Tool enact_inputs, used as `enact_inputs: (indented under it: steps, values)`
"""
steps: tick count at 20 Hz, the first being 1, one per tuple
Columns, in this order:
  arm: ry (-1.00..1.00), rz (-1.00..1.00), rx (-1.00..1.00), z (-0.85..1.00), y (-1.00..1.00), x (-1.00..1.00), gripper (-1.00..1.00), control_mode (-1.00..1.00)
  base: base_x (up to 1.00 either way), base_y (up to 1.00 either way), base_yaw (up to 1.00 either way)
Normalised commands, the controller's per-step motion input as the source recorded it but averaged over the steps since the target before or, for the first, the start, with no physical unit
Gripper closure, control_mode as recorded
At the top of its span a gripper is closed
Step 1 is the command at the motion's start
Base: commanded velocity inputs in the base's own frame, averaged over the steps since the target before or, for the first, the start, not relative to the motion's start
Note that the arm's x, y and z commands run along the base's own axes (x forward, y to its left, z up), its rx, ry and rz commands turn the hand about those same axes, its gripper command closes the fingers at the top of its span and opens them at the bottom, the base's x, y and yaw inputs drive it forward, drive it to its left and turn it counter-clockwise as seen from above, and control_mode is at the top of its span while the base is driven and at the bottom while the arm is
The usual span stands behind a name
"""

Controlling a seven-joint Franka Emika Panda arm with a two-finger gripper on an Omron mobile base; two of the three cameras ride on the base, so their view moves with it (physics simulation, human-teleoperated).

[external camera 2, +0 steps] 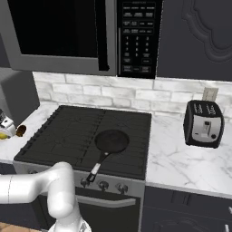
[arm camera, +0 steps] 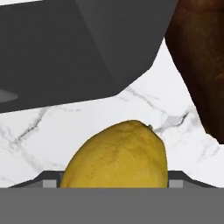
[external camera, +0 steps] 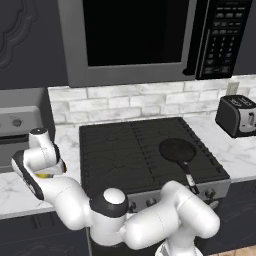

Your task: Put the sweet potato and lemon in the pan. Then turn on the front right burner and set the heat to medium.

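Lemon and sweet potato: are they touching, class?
Apart. The hand view shows bare marble counter between the lemon and the sweet potato.

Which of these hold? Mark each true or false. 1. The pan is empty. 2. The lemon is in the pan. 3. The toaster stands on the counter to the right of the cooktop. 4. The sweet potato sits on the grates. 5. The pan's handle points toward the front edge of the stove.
1. True: the pan holds nothing.
2. False: the lemon lies on the marble counter, close before the gripper.
3. True: the toaster is there.
4. False: the sweet potato lies on the counter beside the lemon.
5. True.
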Motion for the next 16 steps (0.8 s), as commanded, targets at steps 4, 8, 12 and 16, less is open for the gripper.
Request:
enact_inputs:
  steps: [4, 8, 12, 16]
  values:
    - [0.00, 0.00, 0.00, 0.00, -0.02, -0.22, 1.00, -1.00, 0.00, 0.00, 0.00]
    - [-0.09, 0.00, 0.00, 0.19, -0.10, -0.82, 1.00, -1.00, 0.00, 0.00, 0.00]
    - [-0.01, 0.00, 0.01, 0.59, -0.04, -0.88, 1.00, -1.00, 0.00, 0.00, 0.00]
    - [0.00, 0.00, 0.02, 0.62, -0.31, -0.86, 1.00, -1.00, 0.00, 0.00, 0.00]
